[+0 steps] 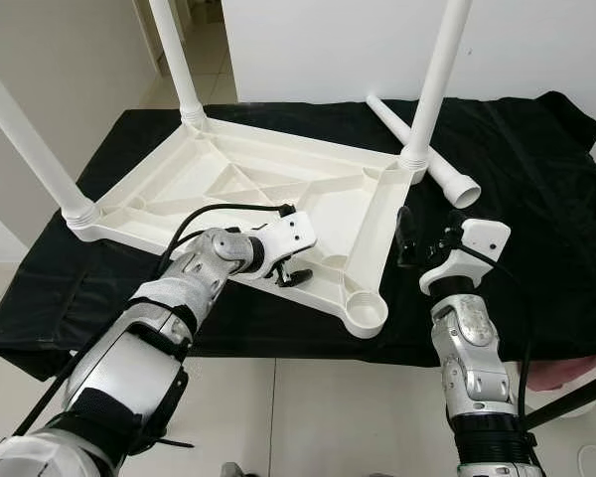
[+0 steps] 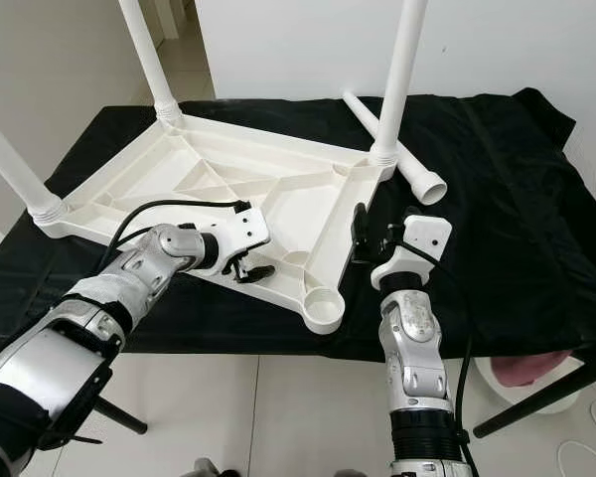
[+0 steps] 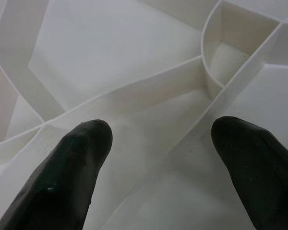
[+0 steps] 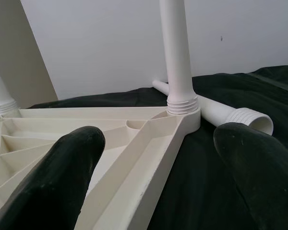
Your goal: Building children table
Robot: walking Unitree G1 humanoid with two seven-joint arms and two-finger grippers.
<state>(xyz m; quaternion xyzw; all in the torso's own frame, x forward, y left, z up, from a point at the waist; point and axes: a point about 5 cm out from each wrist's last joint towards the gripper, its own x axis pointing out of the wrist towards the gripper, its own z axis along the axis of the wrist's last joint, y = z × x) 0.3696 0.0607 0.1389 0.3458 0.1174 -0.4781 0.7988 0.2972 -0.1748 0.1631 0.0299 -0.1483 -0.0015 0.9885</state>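
Tabletop (image 1: 278, 189) upside down, loose leg (image 4: 230, 115) beyond right gripper (image 4: 156, 158)

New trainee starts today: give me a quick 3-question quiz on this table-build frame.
1. How many legs stand screwed into the tabletop?
2. True or false: the loose leg lies on the black cloth beyond the right gripper.
3. Where is the left gripper? A) over the tabletop's ribbed underside B) holding the loose leg C) hanging by the robot's side

Key:
1. Three; the near corner socket is empty.
2. True.
3. A; its fingers are open above the ribs.
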